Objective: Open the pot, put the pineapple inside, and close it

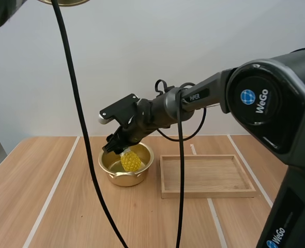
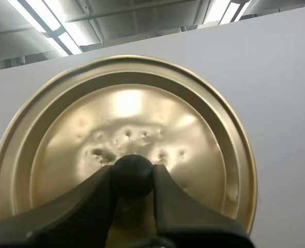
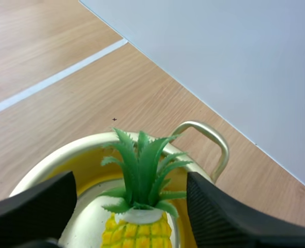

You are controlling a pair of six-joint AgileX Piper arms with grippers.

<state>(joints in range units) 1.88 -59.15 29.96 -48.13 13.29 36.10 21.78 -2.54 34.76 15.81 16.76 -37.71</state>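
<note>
Golden pot (image 1: pixel 104 161): pineapple (image 1: pixel 131 161) inside.
Right hand (image 1: pixel 117 146): over pot, spread, empty.
Left hand (image 2: pixel 133 206): pinching lid (image 2: pixel 126 113) knob (image 2: pixel 133 175).
Next: retreat, then seat lid.

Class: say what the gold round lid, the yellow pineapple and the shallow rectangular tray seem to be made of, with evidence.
The gold round lid looks like thin metal, shiny and brass-coloured: it mirrors light and bears small dents. The yellow pineapple is probably plastic: glossy, slightly translucent leaves. The shallow rectangular tray looks like light matt wood: grain shows.

Plain white wall (image 1: pixel 142 46), light wooden table (image 1: pixel 13 196)
</note>
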